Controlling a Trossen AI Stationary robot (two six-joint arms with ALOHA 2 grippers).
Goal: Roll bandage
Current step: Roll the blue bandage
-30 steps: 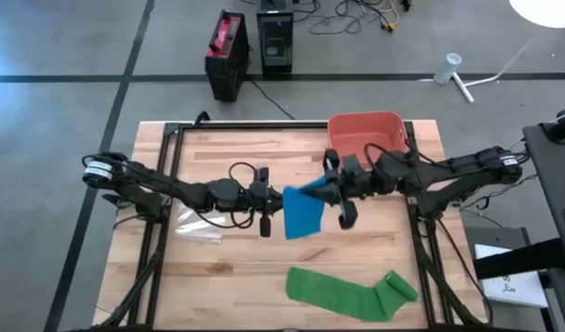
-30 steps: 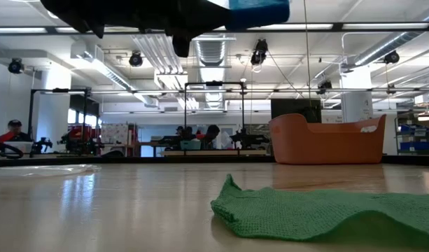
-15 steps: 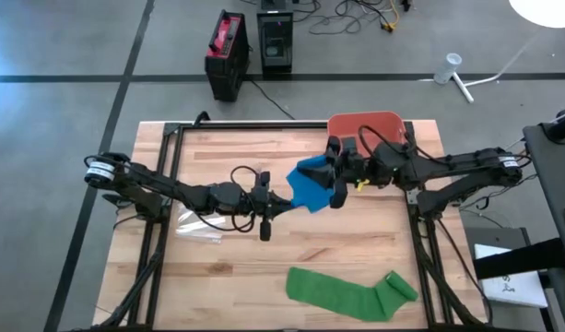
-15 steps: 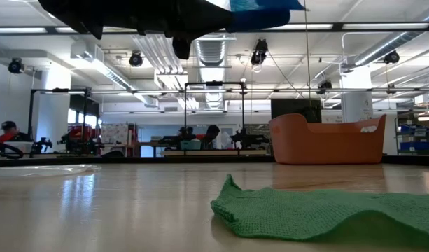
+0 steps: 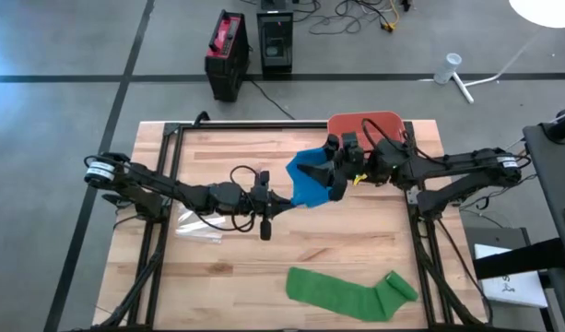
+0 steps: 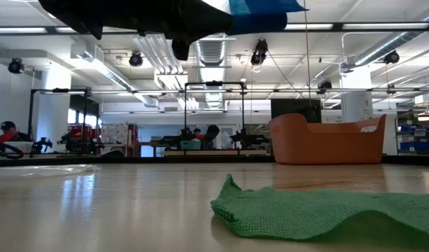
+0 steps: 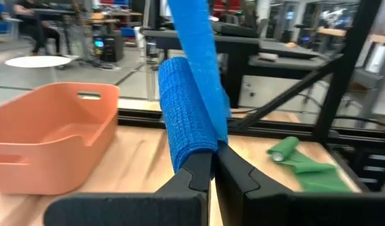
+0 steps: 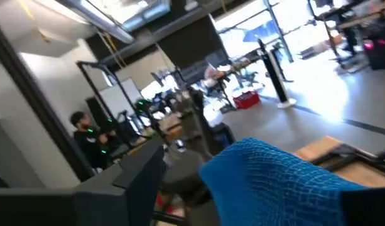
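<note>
Wooden tabletop (image 5: 227, 277) fills the high view, framed by dark rails, with two dark arms reaching in from either side to meet near its middle. Orange bin (image 5: 365, 127) stands at the far edge of the tabletop, on the right arm's side, partly covered from above by that arm. Green bandage (image 5: 351, 291) lies flat and partly unrolled at the near edge, well apart from both arms, its rolled end toward the right. Blue bandage (image 5: 307, 183) hangs in the air between the two arms, above the tabletop and just in front of the bin; in the left wrist view its rolled part (image 7: 187, 125) sits upright with a loose strip running up and away from it. Left gripper (image 5: 280, 205) sits at the lower corner of the blue bandage, its fingers (image 7: 195, 169) pressed together and pinching the bandage's bottom edge. Right gripper (image 5: 337, 164) sits at the upper end of the blue bandage beside the bin, its fingers spread, and whether they touch the cloth cannot be told. Clear plastic wrapper (image 5: 199, 227) lies on the tabletop under the left arm.
</note>
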